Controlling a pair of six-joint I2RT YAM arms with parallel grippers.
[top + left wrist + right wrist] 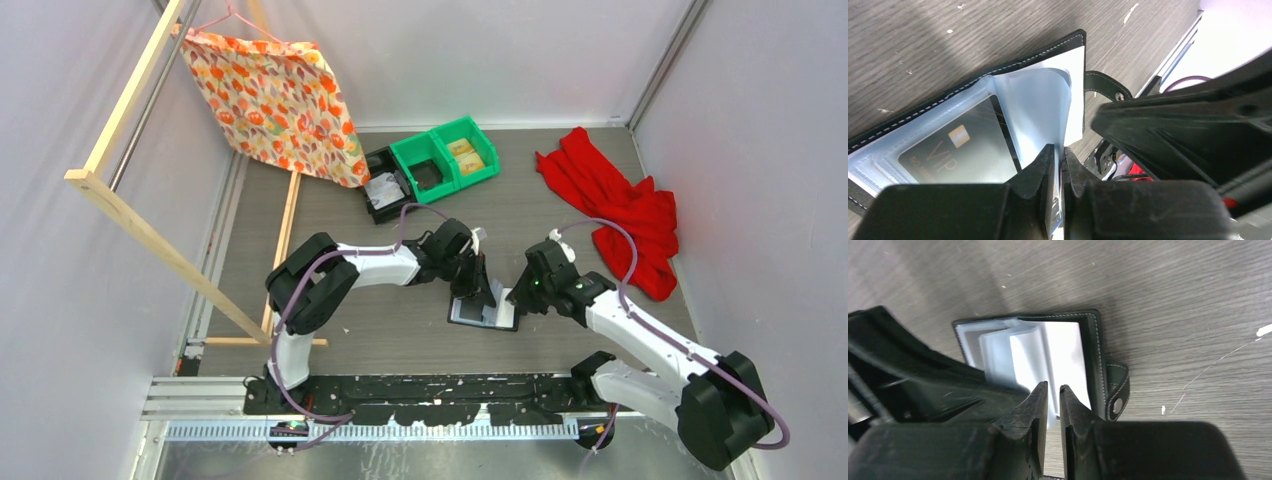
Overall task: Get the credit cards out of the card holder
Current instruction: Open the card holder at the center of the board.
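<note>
While in card holder, card w/ "VIP"

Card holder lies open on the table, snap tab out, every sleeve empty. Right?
Not every sleeve: the left wrist view shows a dark VIP card in one. The card holder does lie open on the table, snap tab out.

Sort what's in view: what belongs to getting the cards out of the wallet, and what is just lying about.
For the job:
card holder, lying open
credit card in its clear sleeve

Lying about:
green bins
black bin
red cloth
patterned cloth on a hanger
wooden frame
</note>
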